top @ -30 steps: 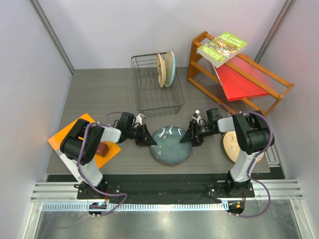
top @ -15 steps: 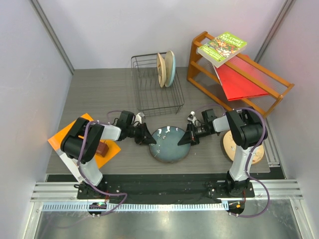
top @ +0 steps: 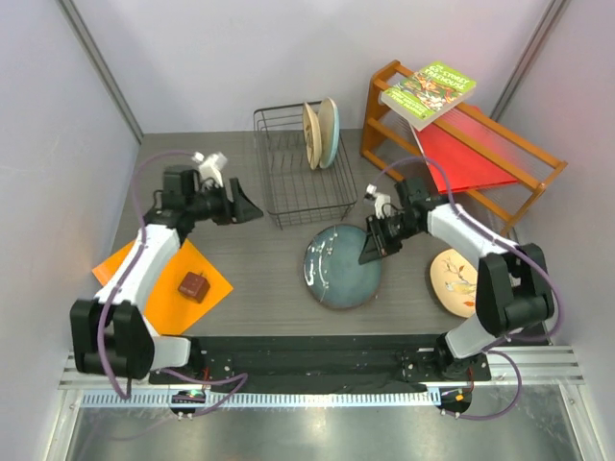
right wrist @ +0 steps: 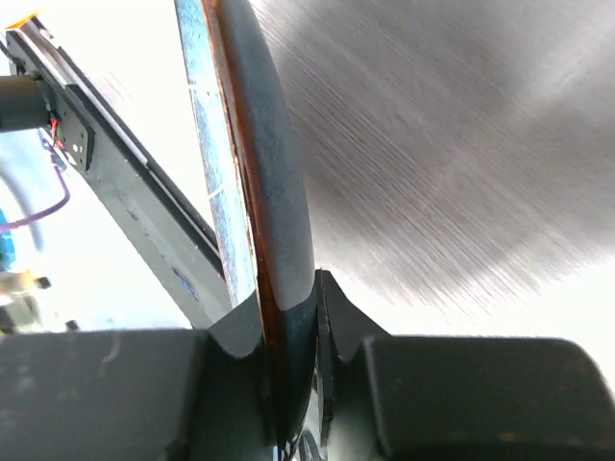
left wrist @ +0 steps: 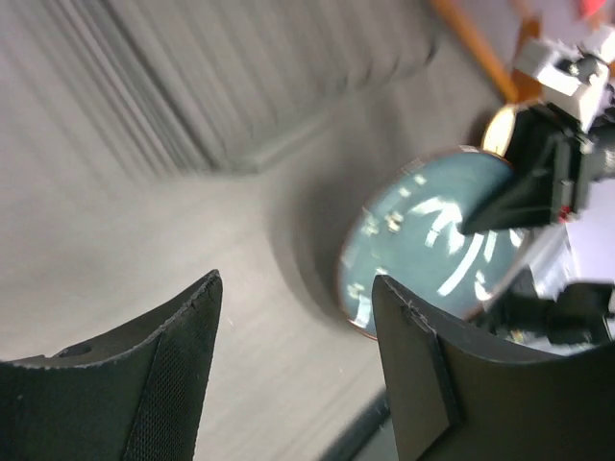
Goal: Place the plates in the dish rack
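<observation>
The round dark blue-grey speckled ceramic plate (top: pixel 341 269) is clamped, tilted, at its right rim by the right gripper (top: pixel 372 248). The black wire dish rack (top: pixel 283 178) lies just beyond it (left gripper (top: pixel 252 209) spread wide, empty)

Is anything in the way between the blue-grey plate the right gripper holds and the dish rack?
Nothing visible: bare table lies between the blue-grey plate and the dish rack. The left gripper sits off its left side; two plates occupy its right end.

text: none legible | source: green book (top: pixel 429 93) on orange wooden shelf (top: pixel 368 130) | note: cover carries printed lettering, too small to read
</observation>
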{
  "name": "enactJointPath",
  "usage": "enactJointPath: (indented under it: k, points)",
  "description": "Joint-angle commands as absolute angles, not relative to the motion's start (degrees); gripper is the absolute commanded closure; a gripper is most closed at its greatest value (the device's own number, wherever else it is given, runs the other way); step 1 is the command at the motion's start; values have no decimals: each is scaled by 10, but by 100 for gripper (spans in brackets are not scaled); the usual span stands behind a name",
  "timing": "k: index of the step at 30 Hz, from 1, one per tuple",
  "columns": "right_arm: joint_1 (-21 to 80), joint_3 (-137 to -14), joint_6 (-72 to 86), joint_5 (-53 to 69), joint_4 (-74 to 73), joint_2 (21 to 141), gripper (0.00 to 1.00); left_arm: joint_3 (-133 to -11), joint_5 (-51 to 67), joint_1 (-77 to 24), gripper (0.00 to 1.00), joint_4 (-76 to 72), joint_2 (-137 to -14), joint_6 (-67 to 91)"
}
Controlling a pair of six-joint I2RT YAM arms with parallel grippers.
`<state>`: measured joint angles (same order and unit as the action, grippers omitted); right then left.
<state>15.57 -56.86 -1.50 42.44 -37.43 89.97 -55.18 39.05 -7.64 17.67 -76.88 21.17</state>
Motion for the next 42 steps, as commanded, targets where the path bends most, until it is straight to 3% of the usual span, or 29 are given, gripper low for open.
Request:
enactJointPath:
  k: [1,8,11,12,16,23,25,34,42]
  points:
    - [164,-728,-97,431,-537,831,99,-583,388,-50,34,219,-719,139]
    - [224,-996,38,290,-475,930,99,-556,284,-10,30,163,-708,202]
    - [243,-1109,98,211,-433,983,99,-540,217,-3,24,143,-693,213]
    - [254,-1172,111,151,-409,1043,99,-534,186,-3,19,149,-684,207]
    - [301,-1340,134,-37,-370,1131,99,-520,136,-2,18,162,-665,202]
    - [401,-1351,81,-419,-149,1190,99,-474,154,-2,18,143,-627,212]
    - [414,-1360,43,-471,-113,1216,99,-463,154,-3,18,136,-619,214]
    - [432,-1449,-25,-527,-69,1317,99,-442,158,-2,18,126,-602,212]
    - [432,-1458,-64,-535,-20,1358,99,-429,160,-2,18,113,-601,214]
